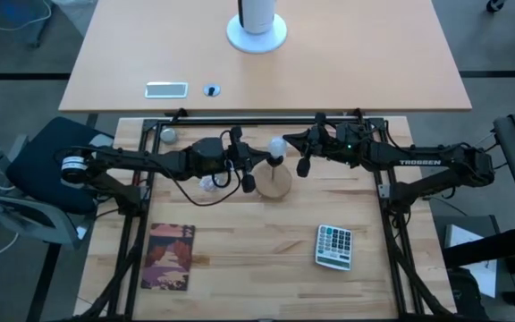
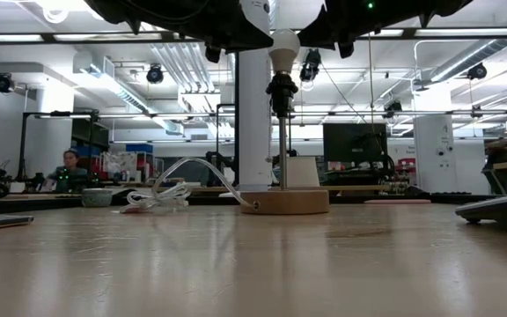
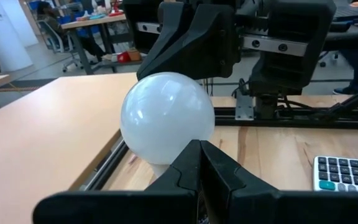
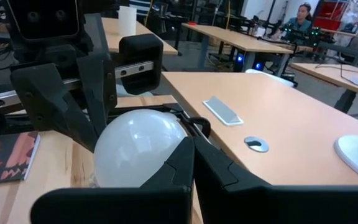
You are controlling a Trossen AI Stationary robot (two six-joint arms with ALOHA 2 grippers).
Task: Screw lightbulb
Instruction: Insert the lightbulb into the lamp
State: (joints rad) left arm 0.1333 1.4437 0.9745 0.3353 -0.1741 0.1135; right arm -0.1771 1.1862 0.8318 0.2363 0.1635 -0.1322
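**Bulb upright on lamp stand, both grippers flanking it**

Lightbulb (image 1: 276,146) sits atop the socket of a wooden-based lamp stand (image 1: 274,182), long axis vertical. Left gripper (image 1: 252,162) and right gripper (image 1: 304,154) sit just beside it on opposite sides, roughly equally near. Both sets of jaws pressed together, pinching nothing. Farther off: calculator (image 1: 334,246), booklet (image 1: 168,258).

The light wooden table (image 1: 240,268) carries a round wooden lamp base (image 1: 273,184), a calculator (image 1: 334,246), a reddish booklet (image 1: 169,257), a bundled white cord and a small grey bowl (image 1: 167,135).
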